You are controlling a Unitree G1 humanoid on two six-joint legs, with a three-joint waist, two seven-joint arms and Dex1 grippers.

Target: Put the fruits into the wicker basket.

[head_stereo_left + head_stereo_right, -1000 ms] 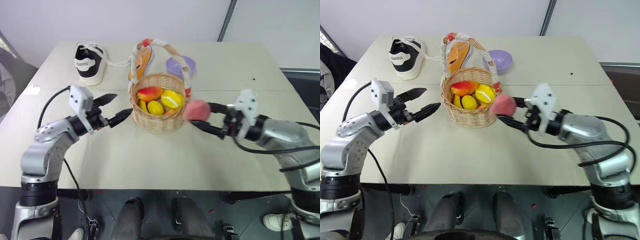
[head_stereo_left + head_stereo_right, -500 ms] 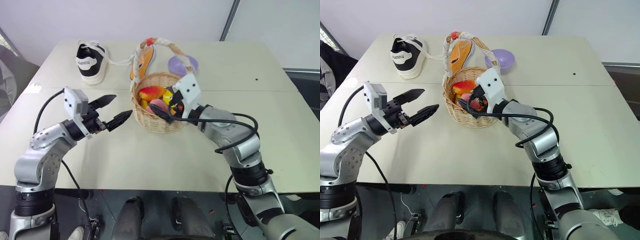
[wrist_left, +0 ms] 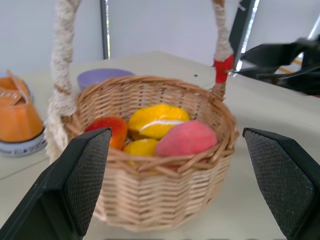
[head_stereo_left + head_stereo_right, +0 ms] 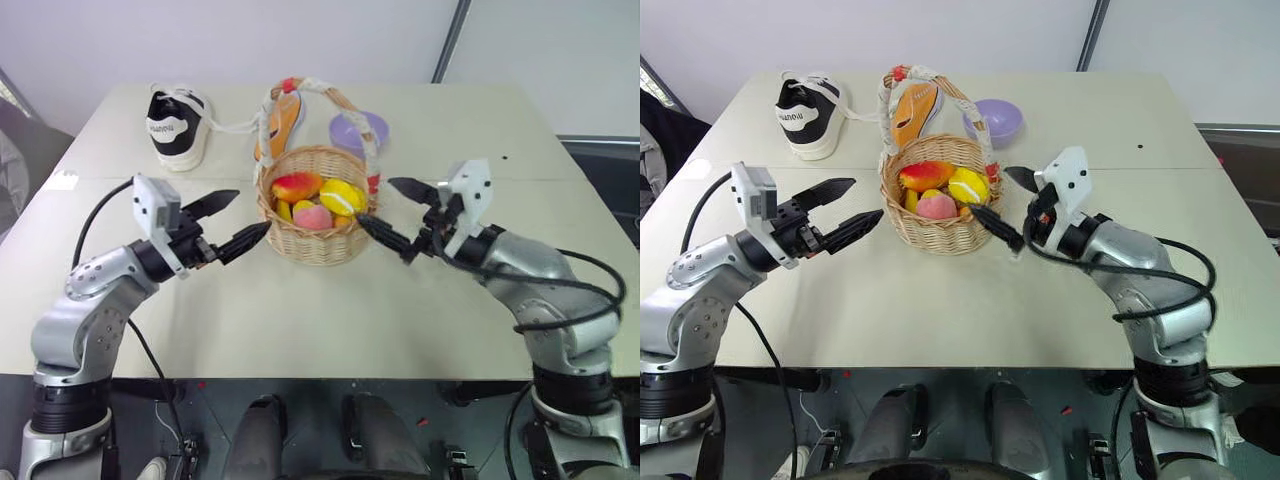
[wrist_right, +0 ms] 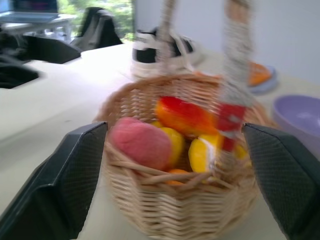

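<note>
Head views: wicker basket (image 4: 316,222) sits at frame centre, the peach (image 4: 317,216) inside it beside a lemon (image 4: 342,196) and other toy fruit. Left gripper (image 4: 228,222), left of centre, and right gripper (image 4: 402,215), right of centre, flank it, jaws apart and empty.

Left wrist view: peach (image 3: 186,138) rests at the near rim.

Right wrist view: basket (image 5: 182,165) full. Judgement: draw the right arm off level, clear of the handle (image 4: 923,82).

peach (image 4: 316,216) in wicker basket (image 4: 312,245) | left gripper (image 4: 232,221), right gripper (image 4: 394,215) flank it, jaws apart
</note>
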